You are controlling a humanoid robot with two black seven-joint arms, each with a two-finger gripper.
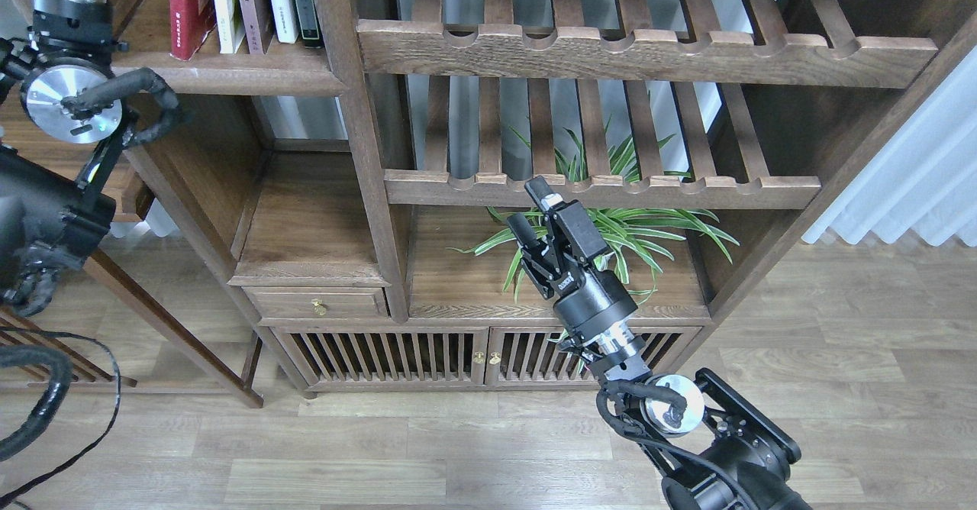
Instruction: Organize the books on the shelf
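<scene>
Fingers of the right gripper (pixel 532 206) stand parted with nothing between them, the black two-fingered tool raised on its forearm in front of the green spider plant (pixel 633 227) and just below the lower slatted rack with the notched front rail (pixel 603 188), well apart from any book. The left gripper cannot be seen: that black arm rises along the left edge, its silver round joint (pixel 70 103) close beside the front of the solid dark-brown wooden shelf (pixel 229 79), and its far end runs out of the top of the view, so whether its fingers are spread or closed cannot be told. On that shelf, at the upper left, the red paperback book (pixel 189 6) stands nearly upright with a slight lean, its lower edge on the board, just beside the thin white and dark-spined books (pixel 263 2) to its right; only the lower parts show. A paperback of this size is likely moderately heavy yet limp, its glossy cover apt to slip, so it is best pinched across the thickness near the spine, where the pages are stiffest, rather than by a loose cover edge.
</scene>
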